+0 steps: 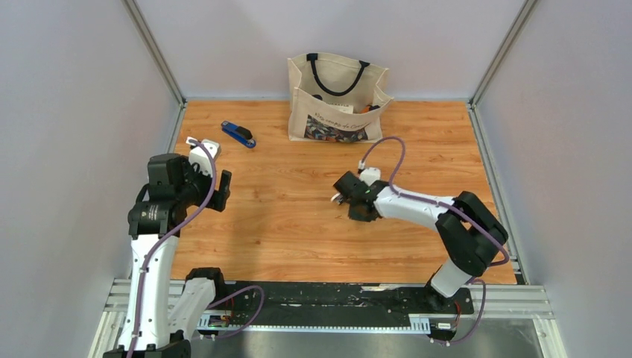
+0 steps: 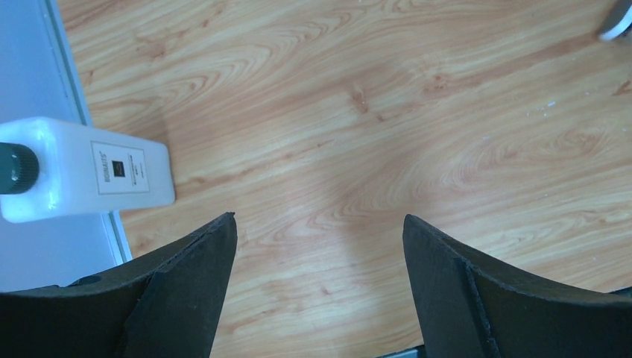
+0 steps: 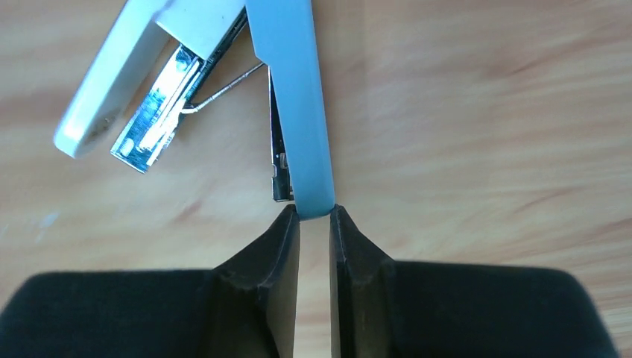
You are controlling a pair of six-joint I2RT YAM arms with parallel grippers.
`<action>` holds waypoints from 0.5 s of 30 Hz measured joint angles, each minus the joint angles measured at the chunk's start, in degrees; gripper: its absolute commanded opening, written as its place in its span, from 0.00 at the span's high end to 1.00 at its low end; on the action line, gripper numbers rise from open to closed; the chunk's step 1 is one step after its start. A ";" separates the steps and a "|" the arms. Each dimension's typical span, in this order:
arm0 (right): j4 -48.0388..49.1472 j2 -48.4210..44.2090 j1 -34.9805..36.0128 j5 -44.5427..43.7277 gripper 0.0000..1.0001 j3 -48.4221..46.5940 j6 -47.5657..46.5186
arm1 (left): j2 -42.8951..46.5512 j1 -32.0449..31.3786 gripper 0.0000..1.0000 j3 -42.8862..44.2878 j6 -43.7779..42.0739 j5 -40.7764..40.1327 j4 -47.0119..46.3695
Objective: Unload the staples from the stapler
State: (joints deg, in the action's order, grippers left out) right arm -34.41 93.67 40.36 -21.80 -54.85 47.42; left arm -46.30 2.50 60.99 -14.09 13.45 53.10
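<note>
My right gripper [image 3: 314, 212] is shut on the tip of the pale blue arm [image 3: 294, 97] of an opened stapler. Its white arm [image 3: 119, 74] and shiny metal magazine [image 3: 153, 123] splay out to the left, with a thin spring wire [image 3: 223, 88] between the magazine and the blue arm. I cannot make out any staples. From above, this gripper [image 1: 344, 200] sits at mid table. A second stapler [image 1: 238, 134], dark blue with black ends, lies shut at the back left. My left gripper [image 2: 320, 224] stands open over bare wood, near the left edge [image 1: 220, 188].
A cream tote bag [image 1: 337, 101] with black handles stands at the back centre. A white bottle [image 2: 89, 171] with a dark cap stands by the left wall [image 2: 30, 60], close to my left fingers. Grey walls enclose the wooden table [image 1: 298, 239] on three sides.
</note>
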 measured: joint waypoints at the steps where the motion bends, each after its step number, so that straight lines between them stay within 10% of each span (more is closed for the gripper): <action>1: 0.04 -0.28 3.61 -0.35 0.96 0.44 1.77 | 0.48 0.00 0.10 -0.59 -0.28 0.02 0.33; 15: -3.21 16.68 34.29 1.36 0.75 -21.38 15.41 | 3.48 0.00 0.10 -7.02 -6.14 4.52 4.37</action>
State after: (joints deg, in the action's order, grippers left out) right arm -37.63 110.34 74.65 -20.45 -76.23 62.83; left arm -42.83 2.50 53.98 -20.23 17.98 57.47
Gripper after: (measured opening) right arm 0.173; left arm 0.900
